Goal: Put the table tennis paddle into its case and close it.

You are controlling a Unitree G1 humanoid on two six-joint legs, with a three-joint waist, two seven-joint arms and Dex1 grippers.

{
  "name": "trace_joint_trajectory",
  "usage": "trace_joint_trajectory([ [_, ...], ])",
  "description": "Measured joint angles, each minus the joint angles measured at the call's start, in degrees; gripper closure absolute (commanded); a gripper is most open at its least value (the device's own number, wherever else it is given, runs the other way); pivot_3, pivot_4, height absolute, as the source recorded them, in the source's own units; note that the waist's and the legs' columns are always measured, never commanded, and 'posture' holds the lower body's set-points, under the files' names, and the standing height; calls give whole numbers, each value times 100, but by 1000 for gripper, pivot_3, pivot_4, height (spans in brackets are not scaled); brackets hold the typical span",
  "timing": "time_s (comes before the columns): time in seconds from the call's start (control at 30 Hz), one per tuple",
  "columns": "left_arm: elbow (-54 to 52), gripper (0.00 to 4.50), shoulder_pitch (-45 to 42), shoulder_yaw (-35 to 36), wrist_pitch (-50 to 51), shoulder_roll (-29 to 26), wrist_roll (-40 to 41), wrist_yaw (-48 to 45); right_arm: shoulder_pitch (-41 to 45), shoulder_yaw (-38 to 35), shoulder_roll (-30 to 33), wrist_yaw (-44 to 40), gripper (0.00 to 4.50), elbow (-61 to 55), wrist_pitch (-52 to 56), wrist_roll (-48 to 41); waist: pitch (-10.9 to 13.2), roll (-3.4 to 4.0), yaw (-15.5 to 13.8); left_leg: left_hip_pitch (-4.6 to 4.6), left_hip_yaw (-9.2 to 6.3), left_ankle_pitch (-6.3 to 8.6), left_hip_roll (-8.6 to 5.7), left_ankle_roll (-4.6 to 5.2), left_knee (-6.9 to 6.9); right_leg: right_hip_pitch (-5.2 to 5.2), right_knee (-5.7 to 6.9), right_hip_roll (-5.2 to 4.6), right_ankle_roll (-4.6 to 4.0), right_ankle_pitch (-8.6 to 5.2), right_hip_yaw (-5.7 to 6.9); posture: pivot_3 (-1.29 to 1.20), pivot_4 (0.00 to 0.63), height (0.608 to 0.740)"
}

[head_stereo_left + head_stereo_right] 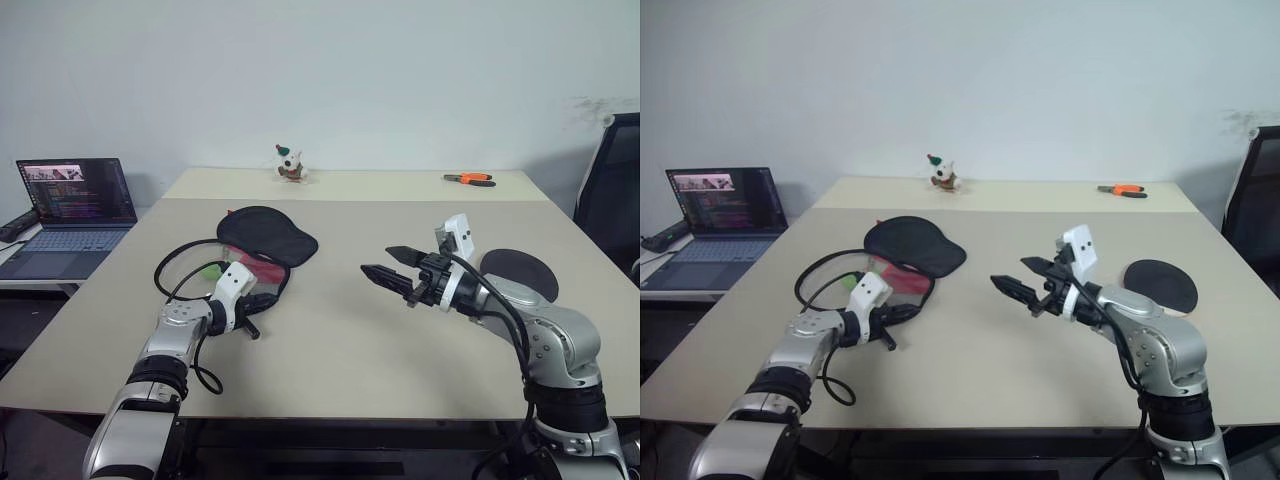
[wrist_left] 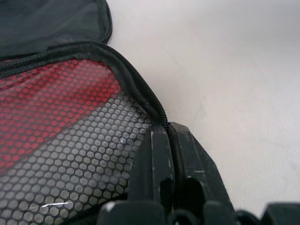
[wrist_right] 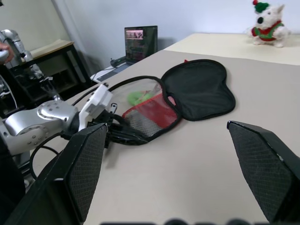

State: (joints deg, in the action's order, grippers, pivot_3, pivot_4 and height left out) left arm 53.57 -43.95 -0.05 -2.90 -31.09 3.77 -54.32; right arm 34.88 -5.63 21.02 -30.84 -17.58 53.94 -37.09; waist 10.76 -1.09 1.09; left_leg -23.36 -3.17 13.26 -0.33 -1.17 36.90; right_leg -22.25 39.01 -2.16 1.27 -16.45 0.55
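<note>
Item one, nearest me on the left side of the table point(image 1: 330, 350): my left gripper point(image 1: 256, 303), jaws clamped on the zipped rim of the case point(image 1: 262, 250) at its red mesh end. I judge I am pinning it so it will not slide.

Item two, right of centre: my right gripper point(image 1: 383, 263), jaws wide apart with nothing between them, raised over bare tabletop.

Item three: the case lies open, black flap thrown back toward the far edge, a small green item point(image 3: 138, 97) inside.

Item four, near the right edge: the table tennis paddle point(image 1: 521, 273), flat, black face up, not yet in the case.

Item five, far edge: a plush dog point(image 1: 290, 163) and orange-handled pliers point(image 1: 470, 179).
</note>
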Motion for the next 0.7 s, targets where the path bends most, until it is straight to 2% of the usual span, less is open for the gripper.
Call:
trace_joint_trajectory([
  [0.2,-267,4470,49,-56,160,49,9,-308,16,-124,112,66,0,56,-1,-17,0,0,4,0,1,-1,-3,1,1,1,0,0,0,0,0,0,150,740],
  [0.47,-2247,4470,642,-1115,602,167,24,-2055,-75,-428,610,50,0,57,30,-79,0,0,-86,-10,0,1,-4,3,-4,-1,-10,-3,2,-3,-2,0,150,740],
  [0.6,-2770,4470,781,-1481,607,-17,26,-2642,-250,-495,696,107,0,-48,53,-192,-1,2,-77,-6,2,1,-1,3,-2,-1,-5,1,2,-4,-5,0,150,740],
  [0.7,-3013,4470,823,-1760,247,-363,19,-3095,-386,-503,718,169,0,-244,69,-254,-1,2,-71,-6,3,1,2,4,-3,-1,-7,3,0,-4,-5,0,150,740],
])
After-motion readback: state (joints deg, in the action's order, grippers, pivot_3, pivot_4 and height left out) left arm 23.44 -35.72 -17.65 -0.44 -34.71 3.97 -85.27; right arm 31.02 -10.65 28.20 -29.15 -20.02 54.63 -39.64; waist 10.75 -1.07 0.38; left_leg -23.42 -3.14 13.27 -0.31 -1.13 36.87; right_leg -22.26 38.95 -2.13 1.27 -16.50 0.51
